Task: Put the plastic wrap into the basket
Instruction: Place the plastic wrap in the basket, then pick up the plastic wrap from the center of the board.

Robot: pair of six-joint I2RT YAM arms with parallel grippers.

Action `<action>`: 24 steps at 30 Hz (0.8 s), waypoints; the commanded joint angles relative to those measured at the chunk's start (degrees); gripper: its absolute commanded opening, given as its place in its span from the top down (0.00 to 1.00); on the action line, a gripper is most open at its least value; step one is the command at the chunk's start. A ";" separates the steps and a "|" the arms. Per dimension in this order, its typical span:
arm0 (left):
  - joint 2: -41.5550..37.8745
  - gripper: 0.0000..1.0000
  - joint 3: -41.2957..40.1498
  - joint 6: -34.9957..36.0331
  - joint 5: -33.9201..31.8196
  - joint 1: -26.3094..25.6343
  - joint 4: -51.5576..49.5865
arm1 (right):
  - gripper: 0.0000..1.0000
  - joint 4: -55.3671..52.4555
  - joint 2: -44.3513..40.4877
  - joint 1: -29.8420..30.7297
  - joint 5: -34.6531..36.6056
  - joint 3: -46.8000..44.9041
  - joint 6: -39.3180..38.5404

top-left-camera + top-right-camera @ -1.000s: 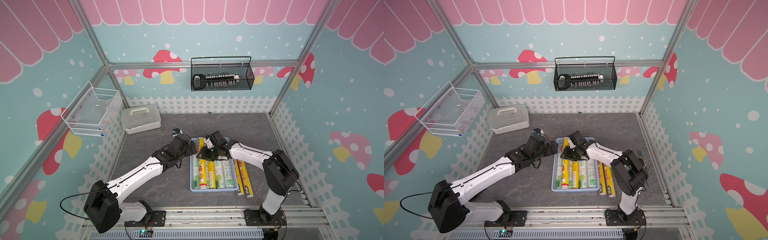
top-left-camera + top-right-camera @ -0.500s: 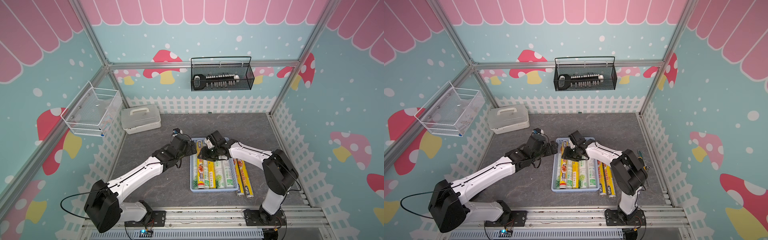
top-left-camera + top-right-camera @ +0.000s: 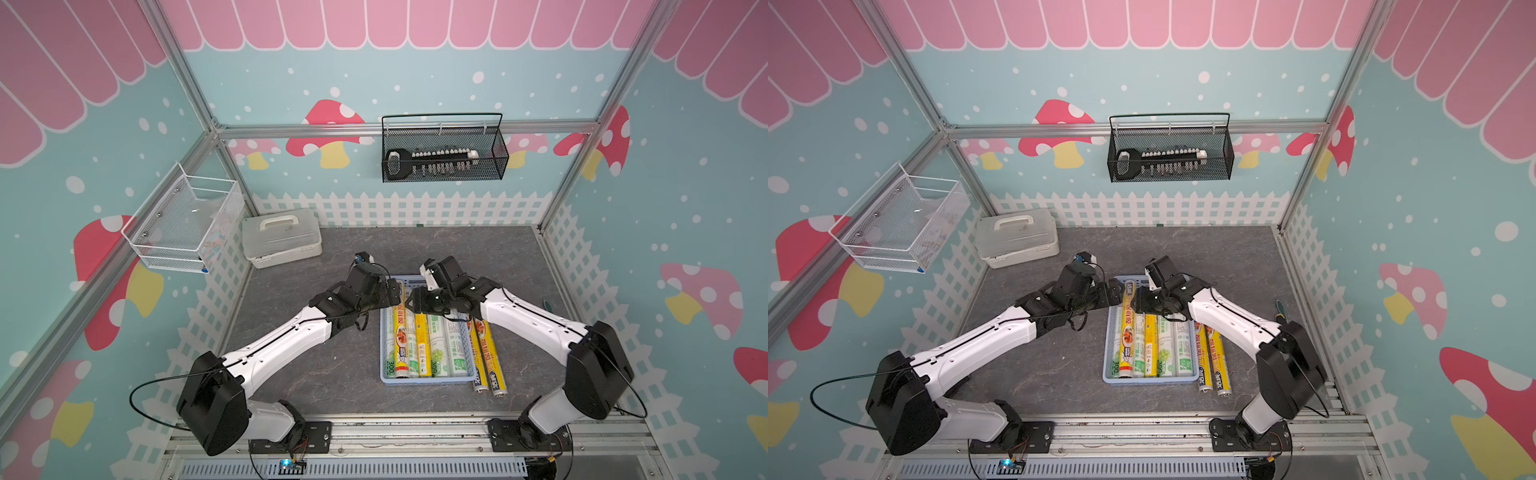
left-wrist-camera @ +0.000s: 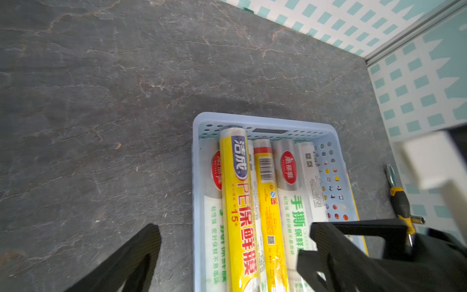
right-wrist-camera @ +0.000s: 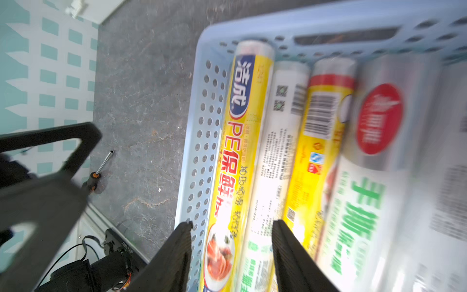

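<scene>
Most rolls point(image 3: 436, 345) in basket point(image 3: 428, 379); two yellow rolls point(image 3: 488, 357) left on counter point(image 3: 332, 365) beside it; left gripper point(image 4: 232, 227) wide, empty; right gripper point(image 5: 232, 223) part-open astride top roll point(image 5: 227, 151), grips nothing.

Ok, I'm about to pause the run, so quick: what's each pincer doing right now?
Left pincer: open, holding nothing.
Right pincer: open over the yellow roll, not gripping it.
</scene>
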 commanded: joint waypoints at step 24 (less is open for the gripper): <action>25.04 0.01 25.60 11.04 8.00 -14.16 -8.34 | 0.46 -13.93 -8.21 -23.98 8.55 -19.06 -20.43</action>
